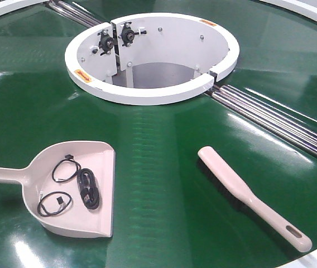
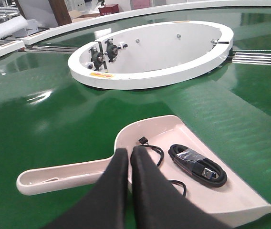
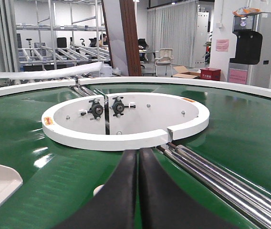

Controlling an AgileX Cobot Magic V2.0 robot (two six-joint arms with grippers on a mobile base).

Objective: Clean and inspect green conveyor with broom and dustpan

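The dustpan [image 1: 75, 187] is laid flat on the green conveyor [image 1: 164, 167], with three black cables [image 1: 87, 188] held inside. The broom [image 1: 253, 198] is laid well apart. The left end effector [image 2: 129, 151] and right end effector [image 3: 138, 151] are kept closed, empty.

**Operator:** Report the left gripper [image 2: 129, 157].

**Technician:** In your left wrist view, two black fingers [image 2: 147, 191] run up from the bottom edge and narrow toward the tips. The jaws stand together, with only a thin seam between the pads. Nothing sits between them.

**Operator:** And the right gripper [image 3: 138, 155]?

**Technician:** Your right wrist view shows the same pose: black fingers [image 3: 119, 195] pressed side by side, tips pointing forward, nothing clamped. Neither arm appears in your front view.
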